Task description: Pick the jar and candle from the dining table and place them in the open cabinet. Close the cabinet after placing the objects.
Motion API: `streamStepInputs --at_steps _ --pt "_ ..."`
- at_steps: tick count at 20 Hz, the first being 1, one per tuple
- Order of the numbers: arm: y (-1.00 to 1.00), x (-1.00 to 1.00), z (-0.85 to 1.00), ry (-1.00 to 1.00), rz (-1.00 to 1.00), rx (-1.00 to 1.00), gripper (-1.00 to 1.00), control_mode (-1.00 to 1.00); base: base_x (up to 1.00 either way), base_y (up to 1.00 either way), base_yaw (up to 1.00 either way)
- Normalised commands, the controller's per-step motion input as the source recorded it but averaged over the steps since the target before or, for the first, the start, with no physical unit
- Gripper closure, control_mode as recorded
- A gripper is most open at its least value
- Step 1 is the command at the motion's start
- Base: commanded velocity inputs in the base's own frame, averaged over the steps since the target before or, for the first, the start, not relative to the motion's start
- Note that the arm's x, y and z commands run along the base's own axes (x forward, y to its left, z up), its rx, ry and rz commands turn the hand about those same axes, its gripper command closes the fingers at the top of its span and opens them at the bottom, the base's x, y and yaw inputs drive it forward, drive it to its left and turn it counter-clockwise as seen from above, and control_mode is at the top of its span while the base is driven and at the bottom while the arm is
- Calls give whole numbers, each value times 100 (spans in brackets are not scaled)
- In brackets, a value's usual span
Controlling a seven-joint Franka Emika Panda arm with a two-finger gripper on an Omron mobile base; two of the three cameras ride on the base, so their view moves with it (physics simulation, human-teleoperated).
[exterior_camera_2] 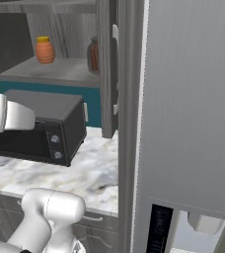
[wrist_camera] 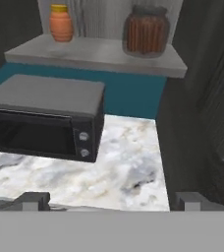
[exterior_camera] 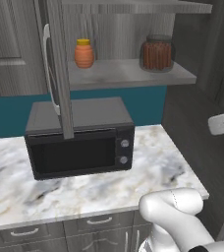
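The jar, clear glass with reddish-brown sticks inside, stands on the grey shelf of the open cabinet, at its right end. It also shows at the shelf's right end and half hidden behind the door edge. The cabinet door stands swung out, edge-on, with its silver handle on the left face. My gripper is open and empty, well back from the shelf and below it, over the counter's front edge. The candle and the dining table are out of view.
A small orange bottle sits at the shelf's left. Below it a black microwave rests on the marble counter. A dark wall closes the right side, and a tall grey panel stands near the base.
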Motion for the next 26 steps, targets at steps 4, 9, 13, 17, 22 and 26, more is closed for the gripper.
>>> streamStepInputs --at_steps 4,9,13,17,22,26 --pt "4 0 -71 0 -5 18 -100 -100 0 0 0" --pt "15 1 -42 2 -9 15 -100 -100 0 0 0" --pt "24 15 -4 15 -14 12 -100 -100 0 0 0" --pt "16 19 -1 19 -13 10 -100 -100 0 0 0" --pt "0 12 0 16 -6 9 -100 -100 0 0 0" --pt "0 1 -2 11 0 7 -100 -100 0 0 0"
